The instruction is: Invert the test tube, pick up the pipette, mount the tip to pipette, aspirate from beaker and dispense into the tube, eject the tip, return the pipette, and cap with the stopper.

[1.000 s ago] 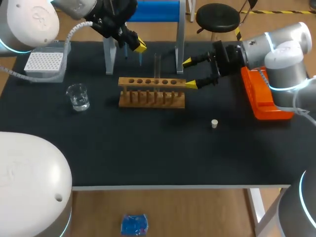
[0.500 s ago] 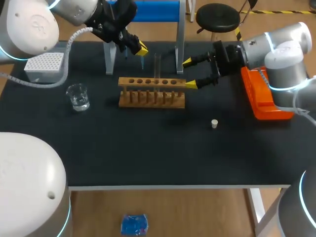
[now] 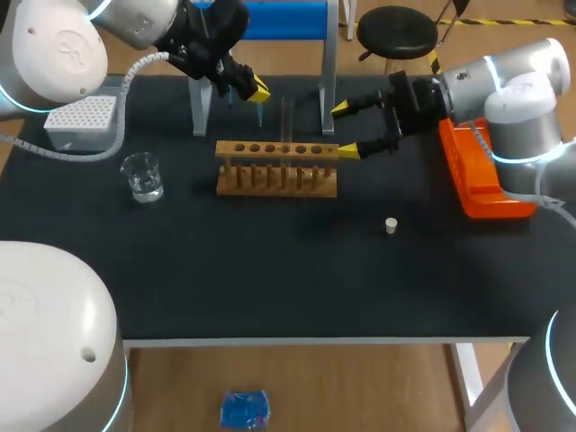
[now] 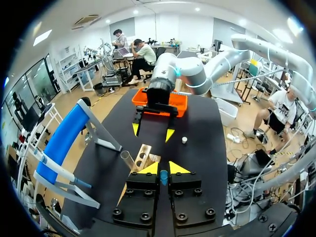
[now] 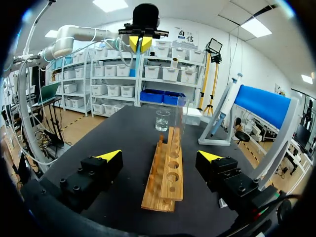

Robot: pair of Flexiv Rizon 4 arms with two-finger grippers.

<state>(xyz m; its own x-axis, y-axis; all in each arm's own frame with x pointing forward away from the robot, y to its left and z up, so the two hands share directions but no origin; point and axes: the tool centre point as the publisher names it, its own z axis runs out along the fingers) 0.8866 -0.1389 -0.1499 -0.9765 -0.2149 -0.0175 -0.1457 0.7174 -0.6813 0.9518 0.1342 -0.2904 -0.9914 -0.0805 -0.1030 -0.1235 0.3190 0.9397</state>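
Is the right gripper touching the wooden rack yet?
Apart. The right wrist view shows the wooden rack lying between the right gripper's open fingers, with bare table visible on both sides of it.

Lab bench, robotics setup. Evidence: wooden tube rack (image 3: 277, 166) w/ glass test tube (image 3: 287, 117) upright in it, glass beaker (image 3: 142, 175), white tip box (image 3: 81, 115), small stopper (image 3: 391, 225), all on black table (image 3: 270, 288); blue-tipped pipette held up in left gripper. Robot arms either side: left arm (image 3: 54, 45), right arm (image 3: 517, 90).
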